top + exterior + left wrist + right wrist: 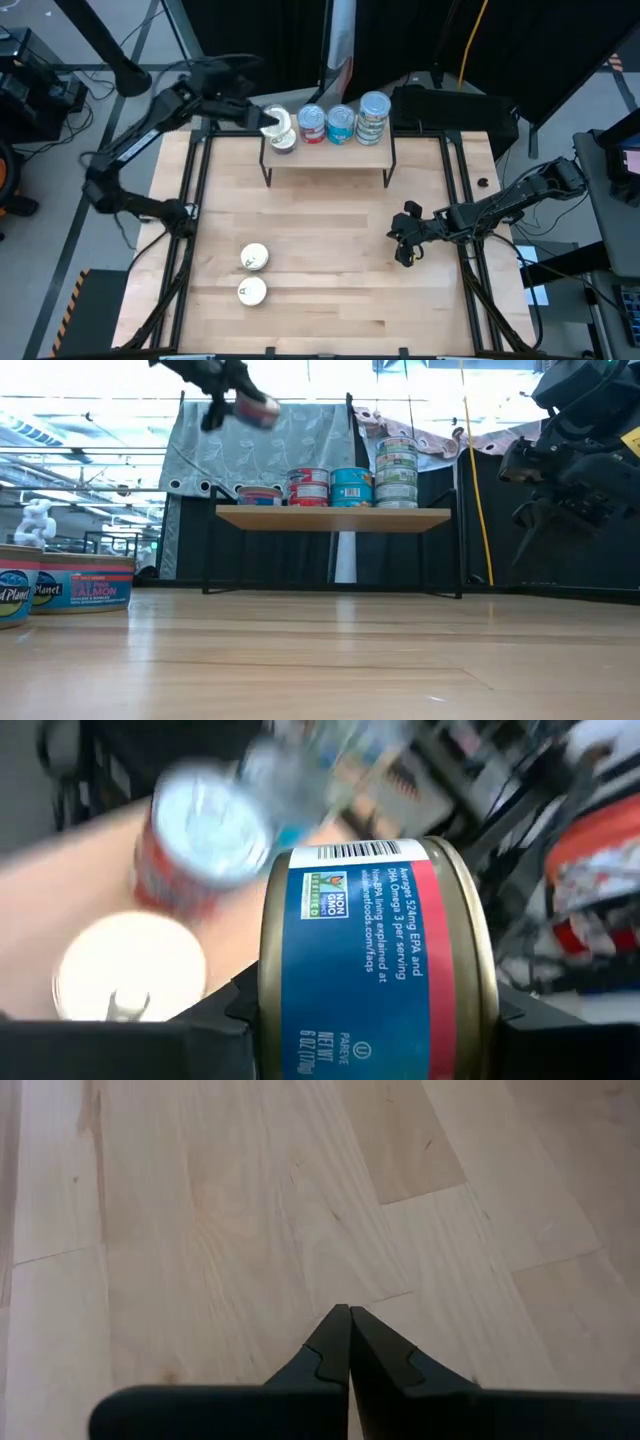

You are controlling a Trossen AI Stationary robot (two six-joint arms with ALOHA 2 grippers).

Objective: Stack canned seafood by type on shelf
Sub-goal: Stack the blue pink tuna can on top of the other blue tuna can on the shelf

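Salmon tin (pixel 375 955), clamped in our left gripper (pixel 268 122), hung directly above the shelf's (pixel 330 155) left-end tin (pixel 260 495); our right gripper (pixel 405 240) waited shut.

The right gripper (pixel 349 1312), fingers pressed together, hangs over bare wooden tabletop (pixel 250 1210).

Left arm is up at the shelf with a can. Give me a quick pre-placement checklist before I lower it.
1. Can gripped: ok, left gripper is shut on the blue-and-red can.
2. Can above left-end stack: ok in the high view.
3. Can clear of stack: ok, well above it in the low view.
4. Type match: cannot tell.
5. Right gripper out of the way: ok, shut, over bare table.
6. Shelf level: ok.
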